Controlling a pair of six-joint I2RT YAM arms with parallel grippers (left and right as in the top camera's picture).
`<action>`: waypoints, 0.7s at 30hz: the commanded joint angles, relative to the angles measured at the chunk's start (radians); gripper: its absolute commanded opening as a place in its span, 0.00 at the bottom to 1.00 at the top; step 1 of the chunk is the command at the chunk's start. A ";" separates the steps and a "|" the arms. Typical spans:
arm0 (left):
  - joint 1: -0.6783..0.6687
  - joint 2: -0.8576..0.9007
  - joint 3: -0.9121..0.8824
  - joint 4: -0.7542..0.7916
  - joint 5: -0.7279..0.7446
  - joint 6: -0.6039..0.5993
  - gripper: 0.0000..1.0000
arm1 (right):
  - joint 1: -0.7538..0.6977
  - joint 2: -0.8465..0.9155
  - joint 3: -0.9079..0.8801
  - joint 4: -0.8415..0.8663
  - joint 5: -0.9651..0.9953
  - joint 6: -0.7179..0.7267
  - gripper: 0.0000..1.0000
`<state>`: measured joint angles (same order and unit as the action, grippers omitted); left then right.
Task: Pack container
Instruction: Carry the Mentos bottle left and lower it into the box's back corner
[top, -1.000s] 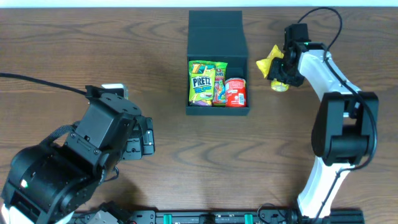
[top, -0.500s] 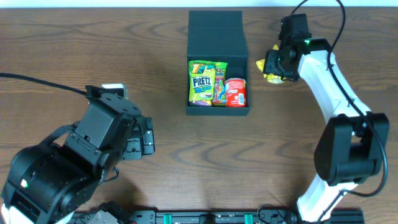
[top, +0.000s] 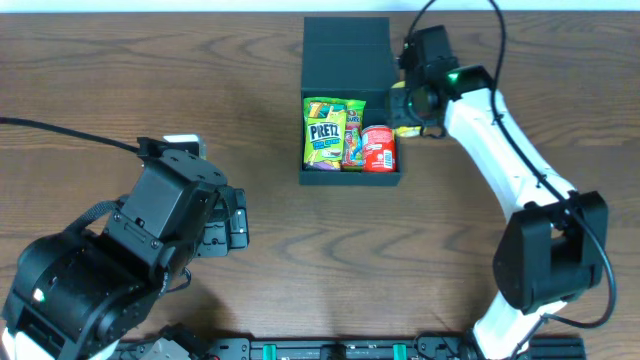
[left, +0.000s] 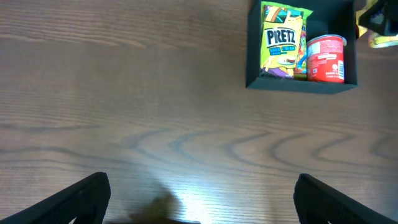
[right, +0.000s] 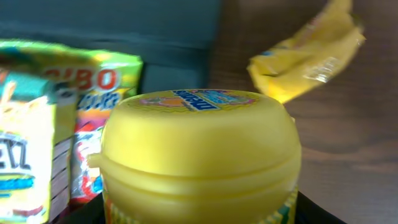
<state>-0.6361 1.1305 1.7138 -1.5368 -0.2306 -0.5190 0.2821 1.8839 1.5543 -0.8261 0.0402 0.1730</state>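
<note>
- while the left arm is staying parked at the near left of the table (top: 300, 250), just as a second ago, the right gripper (top: 408, 103) is swinging left. it is now hanging at the right wall of the container (top: 350, 178) instead of well to its right.
- its jaws are clamping a yellow tub (right: 199, 149), which is travelling with it.
- a yellow packet (right: 308, 53) is showing just beyond the tub; whether the two are touching i cannot tell.
- the container is sitting at the far middle of the table, flap lying open, unmoved. it is holding a pretz bag (top: 323, 133), a second bag (top: 354, 140) and a red can (top: 379, 148), as before.
- the left gripper (left: 202, 186) is holding its fingers wide apart over bare wood.
</note>
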 joint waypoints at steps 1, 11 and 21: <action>0.001 0.000 0.010 0.000 0.003 0.010 0.95 | 0.024 -0.032 0.002 0.002 -0.007 -0.112 0.50; 0.001 0.000 0.010 0.000 0.003 0.010 0.95 | 0.033 -0.025 0.072 -0.043 -0.176 -0.467 0.50; 0.001 0.000 0.010 0.000 0.003 0.010 0.95 | 0.032 0.130 0.295 -0.280 -0.176 -0.772 0.49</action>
<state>-0.6361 1.1305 1.7138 -1.5368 -0.2306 -0.5190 0.3073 1.9606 1.7908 -1.0904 -0.1204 -0.4538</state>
